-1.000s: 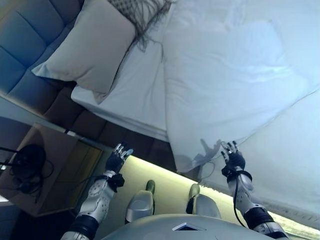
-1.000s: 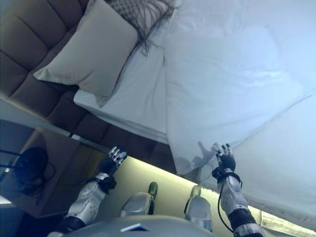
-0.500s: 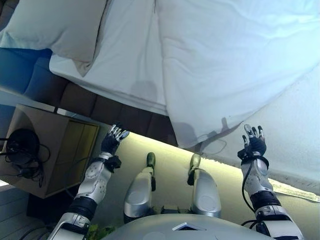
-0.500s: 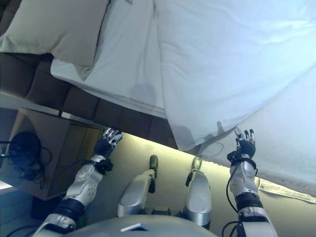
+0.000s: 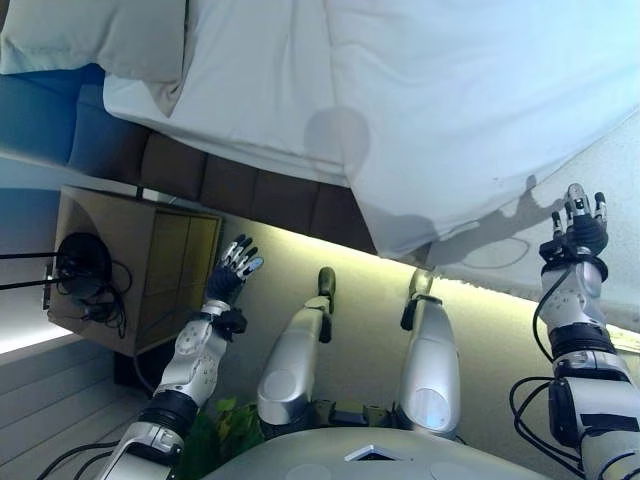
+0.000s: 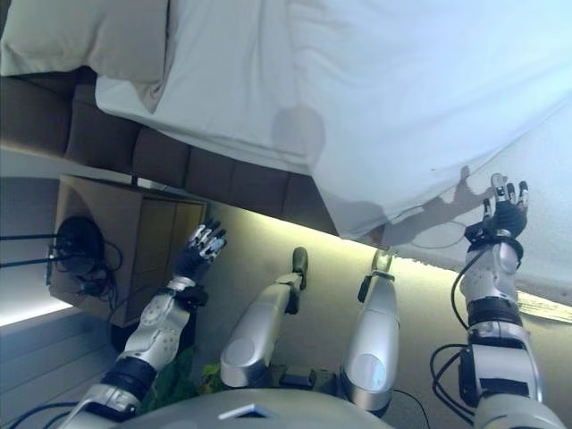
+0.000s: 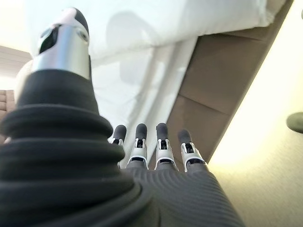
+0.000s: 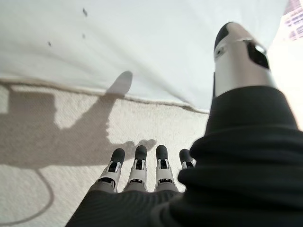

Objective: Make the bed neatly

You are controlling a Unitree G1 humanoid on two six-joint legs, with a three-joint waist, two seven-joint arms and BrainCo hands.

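Note:
The bed has a white duvet (image 5: 480,100) whose lower edge hangs over the brown padded bed base (image 5: 240,185). A white sheet (image 5: 250,90) lies bare beside it, with a pale pillow (image 5: 90,35) at the head. A cream textured bedspread (image 5: 620,180) lies under the duvet's edge at the right. My right hand (image 5: 578,230) is open and empty in front of that bedspread (image 8: 57,156), just below the duvet edge (image 8: 118,42). My left hand (image 5: 230,275) is open and empty, below the bed base (image 7: 222,85) and apart from the bedding.
A wooden nightstand (image 5: 150,270) stands left of my left hand, with a black device and cables (image 5: 85,280) on it. A lit pale floor strip (image 5: 330,260) runs along the foot of the bed base.
The camera has tipped down, so the bed sits higher in view. My right hand has moved right and down along the duvet's edge. My left hand has stayed about where it was.

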